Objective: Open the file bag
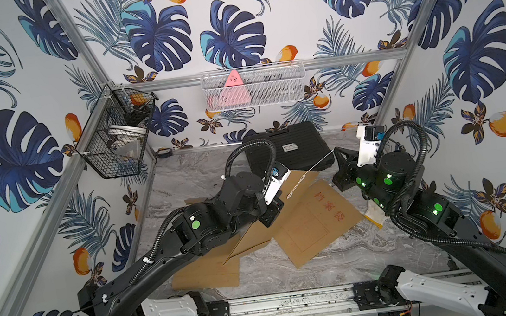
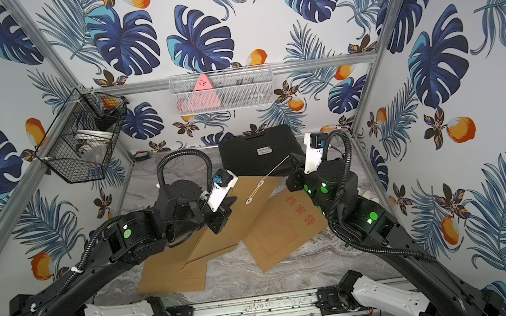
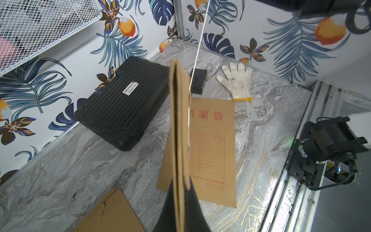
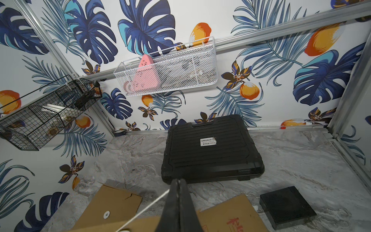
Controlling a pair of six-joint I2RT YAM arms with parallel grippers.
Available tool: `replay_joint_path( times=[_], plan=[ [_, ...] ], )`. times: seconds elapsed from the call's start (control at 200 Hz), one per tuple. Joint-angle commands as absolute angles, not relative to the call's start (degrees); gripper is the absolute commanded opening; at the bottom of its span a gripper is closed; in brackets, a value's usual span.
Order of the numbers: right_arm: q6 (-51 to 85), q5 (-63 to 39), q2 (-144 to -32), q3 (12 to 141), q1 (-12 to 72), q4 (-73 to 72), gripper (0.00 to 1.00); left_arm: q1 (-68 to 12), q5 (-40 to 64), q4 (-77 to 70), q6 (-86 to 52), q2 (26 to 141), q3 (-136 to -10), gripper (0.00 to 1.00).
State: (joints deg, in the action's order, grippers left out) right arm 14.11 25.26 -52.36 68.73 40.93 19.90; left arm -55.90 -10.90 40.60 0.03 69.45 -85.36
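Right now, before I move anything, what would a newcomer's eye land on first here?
First, the white string stretched taut in mid-air between the arms: the right tool pinches one end, the other runs to the brown file bag that the left tool holds tilted up. Next, a second file bag with red characters lying flat on the marble table, and the black case by the back wall.

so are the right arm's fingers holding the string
Yes, in the right wrist view the white string runs taut straight into the shut right fingers.
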Motion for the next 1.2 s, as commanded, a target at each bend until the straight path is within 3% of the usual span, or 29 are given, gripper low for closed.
replay_joint_path(
  times=[0.0,0.946,1.196],
  plan=[
    [14.4,27.22,-52.14,69.21,40.96,21.3,0.0,-55.9,-10.37,37.89,-0.95,68.45,-84.8,0.0],
    [16.0,27.03,-51.22,68.64,40.96,25.14,0.0,-55.9,-10.68,27.01,-10.01,57.22,-78.31,0.0],
    [12.81,13.92,-50.19,66.04,40.95,19.17,0.0,-55.89,-11.58,21.69,-16.47,56.35,-77.15,0.0]
  ],
)
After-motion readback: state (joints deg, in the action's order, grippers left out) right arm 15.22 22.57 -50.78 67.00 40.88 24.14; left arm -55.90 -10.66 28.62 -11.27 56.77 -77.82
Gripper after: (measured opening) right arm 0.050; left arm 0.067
